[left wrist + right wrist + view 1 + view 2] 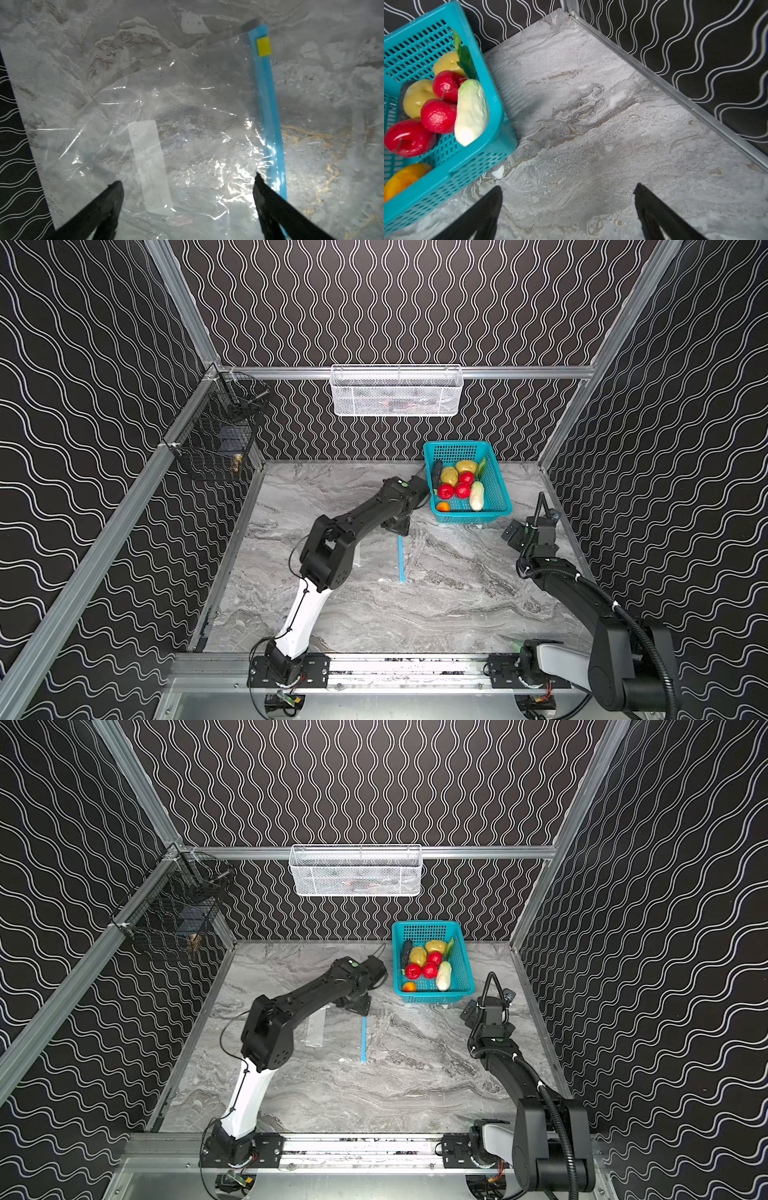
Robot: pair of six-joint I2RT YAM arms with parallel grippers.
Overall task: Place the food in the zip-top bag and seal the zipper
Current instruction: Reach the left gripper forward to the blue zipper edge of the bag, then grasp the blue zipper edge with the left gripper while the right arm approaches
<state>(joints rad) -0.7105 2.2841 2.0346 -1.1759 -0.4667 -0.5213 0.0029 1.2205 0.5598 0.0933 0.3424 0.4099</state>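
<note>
The food lies in a teal basket (pixel 498 481) at the back right: red tomatoes (pixel 445 491), potatoes (pixel 449 475), a white-green radish (pixel 472 112), a dark cucumber (pixel 436 475) and an orange piece (pixel 443 507). The zip-top bag (pixel 187 135) lies flat and empty on the marble table. Its blue zipper (pixel 268 124) runs along the edge facing the basket, with a yellow slider (pixel 263 46) at the far end. My left gripper (pixel 187 180) hovers open over the bag's far end, beside the zipper (pixel 401 558). My right gripper (pixel 569 187) is open over bare table right of the basket.
A white mesh basket (pixel 397 391) hangs on the back rail. A black wire basket (pixel 220 435) hangs on the left wall. Aluminium frame rails (pixel 374 668) edge the table, close to the right arm.
</note>
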